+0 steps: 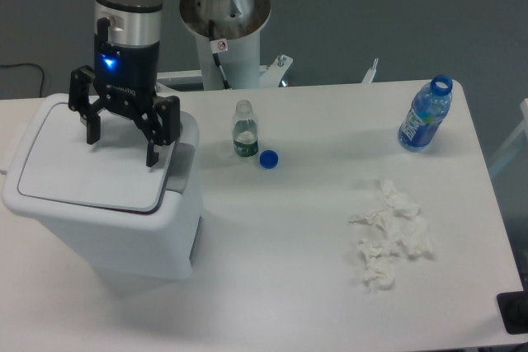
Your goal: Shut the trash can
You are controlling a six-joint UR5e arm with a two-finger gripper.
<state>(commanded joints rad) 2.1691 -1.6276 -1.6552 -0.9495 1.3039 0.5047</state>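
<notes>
Fixed camera: black two-finger gripper [121, 143], fingers apart, above large white plastic trash can [107, 220]; press the lid evenly to seat it.

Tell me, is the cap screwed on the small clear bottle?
No, the small clear bottle stands open and a blue cap lies on the table beside it.

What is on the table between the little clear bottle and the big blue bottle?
Only the blue cap, right beside the small clear bottle. Up to the blue bottle the camera shows bare table.
</notes>
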